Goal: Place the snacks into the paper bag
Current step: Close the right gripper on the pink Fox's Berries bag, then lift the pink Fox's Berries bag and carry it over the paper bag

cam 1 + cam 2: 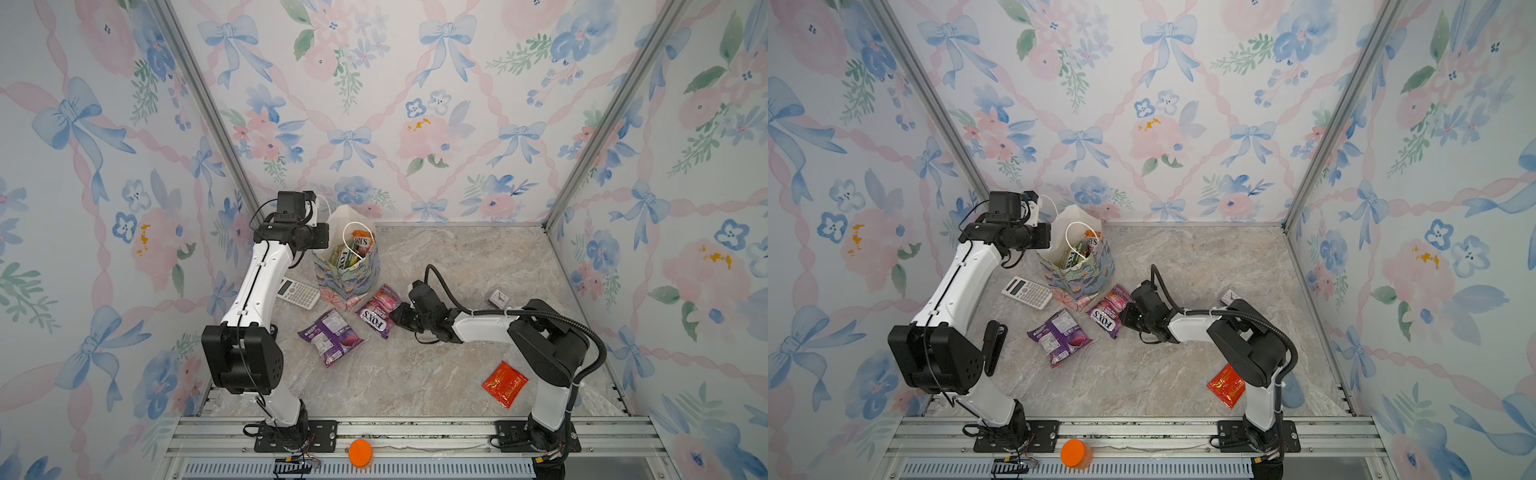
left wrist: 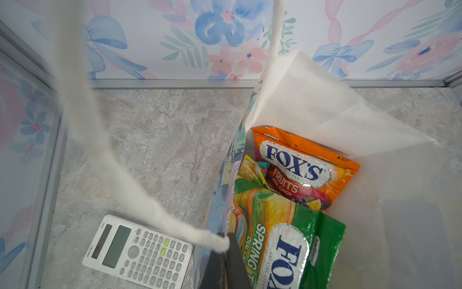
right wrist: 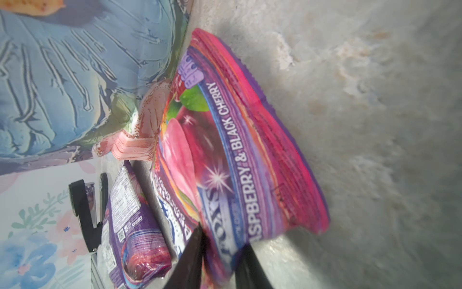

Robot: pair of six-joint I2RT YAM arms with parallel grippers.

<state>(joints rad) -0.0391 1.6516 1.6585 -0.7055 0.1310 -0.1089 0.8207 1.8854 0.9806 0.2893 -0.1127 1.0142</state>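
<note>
Left jaws: shut tight on the rim of the paper bag (image 1: 348,279), right where one white cord handle (image 2: 100,155) is anchored. You have that wall pinched between them.
Right jaws: down at the tabletop (image 1: 419,374), closing on the near end of the pink packet (image 3: 225,150), one finger on each face.
Pink packet: lies low on the tabletop. The end farthest from your right jaws sits right against the foot of the bag.
Paper bag: upright with its mouth open, directly under your left jaws and just past the pink packet from your right jaws.
In the bag: an orange packet (image 2: 305,160) and a green packet (image 2: 287,237), both just ahead of your left jaws on the inner side of the pinched wall.
Purple packet (image 1: 330,337): flat on the tabletop, printed back up, just beside the pink packet and clear of your right jaws.
Red sachet (image 1: 504,383): well behind your right jaws, near that arm's base.
Calculator (image 2: 140,252): on the tabletop below your left jaws, outside the bag, near its wall.
Clock (image 1: 496,298): behind your right jaws, beyond that arm's forearm.
</note>
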